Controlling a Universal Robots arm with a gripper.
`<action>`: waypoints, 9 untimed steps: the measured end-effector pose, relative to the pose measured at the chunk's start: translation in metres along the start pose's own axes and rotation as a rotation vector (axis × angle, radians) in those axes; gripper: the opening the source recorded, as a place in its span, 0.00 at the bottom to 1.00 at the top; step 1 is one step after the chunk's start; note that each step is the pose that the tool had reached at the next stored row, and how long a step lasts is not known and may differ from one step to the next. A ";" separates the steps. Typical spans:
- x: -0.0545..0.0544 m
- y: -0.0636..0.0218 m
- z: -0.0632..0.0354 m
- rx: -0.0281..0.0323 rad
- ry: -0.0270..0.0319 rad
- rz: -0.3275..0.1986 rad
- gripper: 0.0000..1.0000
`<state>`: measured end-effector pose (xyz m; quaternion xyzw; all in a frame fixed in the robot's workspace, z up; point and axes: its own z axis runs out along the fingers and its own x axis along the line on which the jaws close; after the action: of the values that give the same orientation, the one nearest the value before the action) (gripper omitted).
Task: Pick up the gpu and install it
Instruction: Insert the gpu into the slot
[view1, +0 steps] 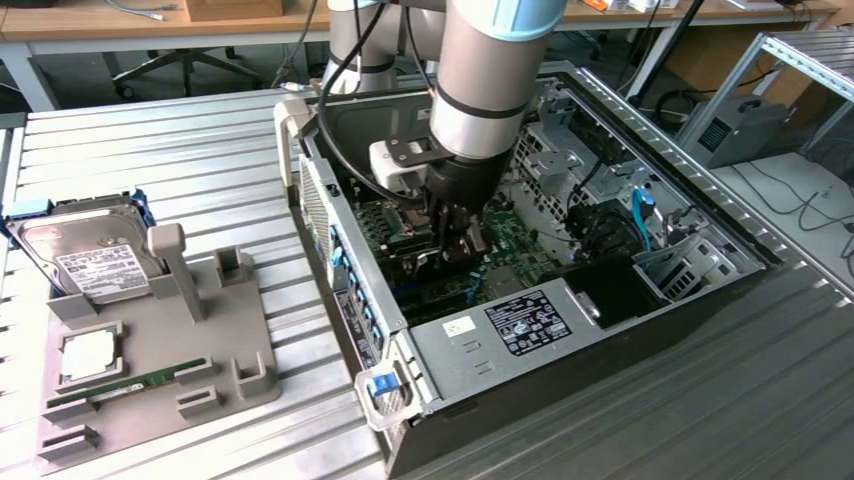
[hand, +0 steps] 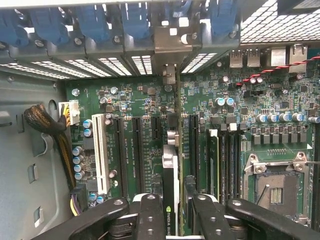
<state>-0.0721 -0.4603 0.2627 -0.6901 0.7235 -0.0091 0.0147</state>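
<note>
My gripper (view1: 450, 228) reaches down into the open computer case (view1: 534, 330) on the end of the arm. The wrist view has the gpu (hand: 171, 165) edge-on, a thin green card with a black cooler face and a silver end bracket. My gripper (hand: 174, 201) is shut on it, one black finger (hand: 150, 215) on each side. The card stands upright over the green motherboard (hand: 145, 100), in line with a long black slot. Its bracket end points at the rear slot openings of the case. I cannot tell whether it sits in the slot.
A grey fixture (view1: 200, 340) at the exterior view's left holds a silver hard drive (view1: 87, 255), a processor chip (view1: 87, 355) and a narrow memory stick (view1: 127, 385). Case walls, blue retainer clips (hand: 95, 22) and a sleeved cable bundle (hand: 45, 122) crowd the card.
</note>
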 end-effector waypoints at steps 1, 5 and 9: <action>0.000 0.0004 0.0000 0.0000 0.0000 0.000 0.27; 0.000 0.0026 -0.0001 0.0002 0.0000 0.000 0.27; 0.000 0.0039 -0.0002 0.0004 0.0000 0.000 0.27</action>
<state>-0.0759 -0.4604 0.2628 -0.6902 0.7234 -0.0093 0.0148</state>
